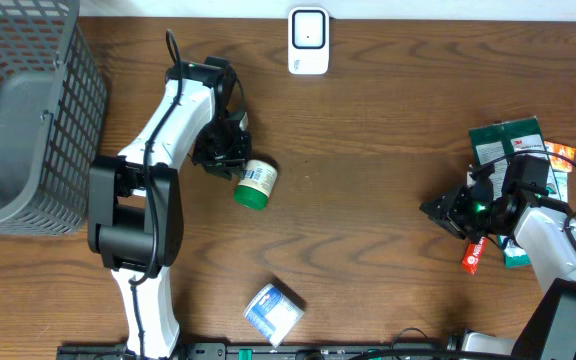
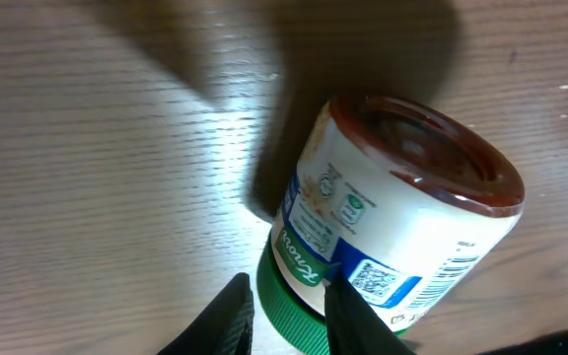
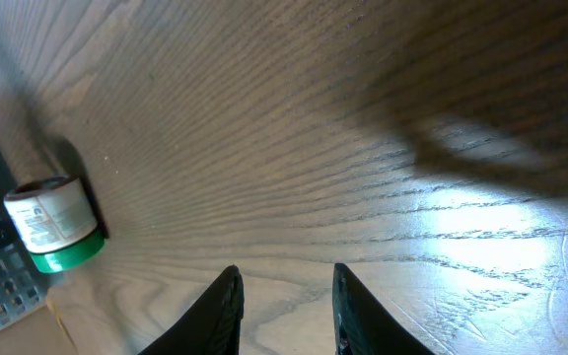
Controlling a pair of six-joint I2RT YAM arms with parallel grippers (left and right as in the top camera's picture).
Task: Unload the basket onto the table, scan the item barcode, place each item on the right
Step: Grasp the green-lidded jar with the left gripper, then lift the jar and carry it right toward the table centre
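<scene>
- In view at the bottom frame edge, fingers of left gripper flank the lid of jar; whether they pinch it, cannot tell.
- Right gripper slightly spread, empty, near packets; scanner, basket, box around.

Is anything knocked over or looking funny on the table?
Yes. The jar by the left gripper isn't standing properly. It's tipped over, with its green lid low and its brown bottom showing in the left wrist view. The packets on the right lie in a messy heap.
</scene>
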